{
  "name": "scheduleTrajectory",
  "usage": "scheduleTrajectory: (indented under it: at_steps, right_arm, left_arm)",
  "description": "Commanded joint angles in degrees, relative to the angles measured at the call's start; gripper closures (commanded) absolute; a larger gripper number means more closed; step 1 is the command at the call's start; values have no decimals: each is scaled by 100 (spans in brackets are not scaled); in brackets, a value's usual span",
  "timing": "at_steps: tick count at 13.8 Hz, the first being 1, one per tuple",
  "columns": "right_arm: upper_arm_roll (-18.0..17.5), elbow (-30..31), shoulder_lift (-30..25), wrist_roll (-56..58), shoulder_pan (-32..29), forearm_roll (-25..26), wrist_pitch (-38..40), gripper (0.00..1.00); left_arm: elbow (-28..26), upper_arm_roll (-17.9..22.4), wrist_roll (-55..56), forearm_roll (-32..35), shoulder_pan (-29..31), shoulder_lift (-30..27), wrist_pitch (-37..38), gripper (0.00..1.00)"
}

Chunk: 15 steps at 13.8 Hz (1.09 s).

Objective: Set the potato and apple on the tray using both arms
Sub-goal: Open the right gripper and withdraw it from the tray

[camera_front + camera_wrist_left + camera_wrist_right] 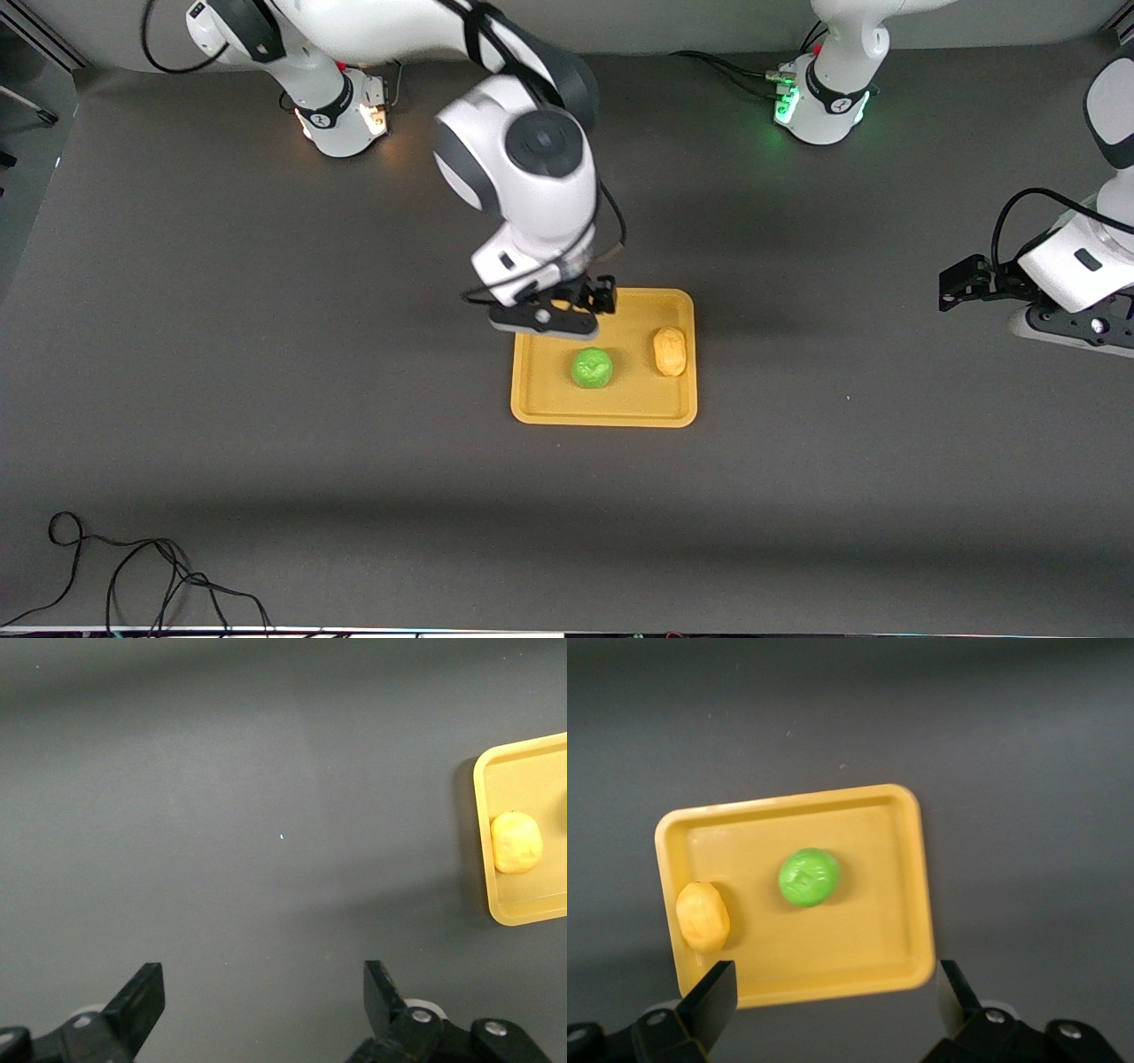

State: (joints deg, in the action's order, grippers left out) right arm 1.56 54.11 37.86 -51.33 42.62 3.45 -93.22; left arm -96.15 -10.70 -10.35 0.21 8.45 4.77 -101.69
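Resting on the tray (532,390), the apple (592,368) and the potato (671,351) lie apart from one another, each free of any grip. The apple sits near the middle of the tray, while the potato lies beside it toward the left arm's end of the table, close to the rim there. In the right wrist view the apple (809,877) shows as a round green fruit on the tray (904,904), and the potato (702,916) sits by the rim. The right hand (554,315) hangs over the edge of the tray that lies farther from the front camera, above the apple's end of it; its two black fingers (713,997) are spread wide with nothing between them. The left hand (961,283) waits over bare table (266,354) well apart from the tray, toward the left arm's end; its fingers (142,997) are likewise spread and hold nothing. From the left wrist view one end of the tray (483,815) and the potato (516,842) are in sight.
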Motion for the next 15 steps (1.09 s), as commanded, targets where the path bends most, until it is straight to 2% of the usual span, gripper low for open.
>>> scheduleTrajectory:
  at_steps: [1,2,5,9,11,15]
  right_arm:
    - [-7,538,-812,840,-341,77,679,0]
    - [63,739,-1094,1201,-499,77,874,0]
    - [160,1880,-2183,2299,-1061,34,893,0]
    - [82,3137,-3317,4030,-2474,-159,622,0]
    - [64,3474,-3574,4927,-3274,-449,507,0]
    - [-86,3475,-3592,5677,-4287,-450,498,0]
  left_arm:
    - [132,-20,-143,-47,34,68,123,0]
    - [132,-20,-143,-39,34,68,114,0]
    - [105,-20,-143,-39,34,77,131,0]
    - [105,-20,-134,-39,34,103,140,0]
    - [105,-20,-126,-39,26,112,140,0]
    - [123,-29,-134,-65,26,138,140,0]
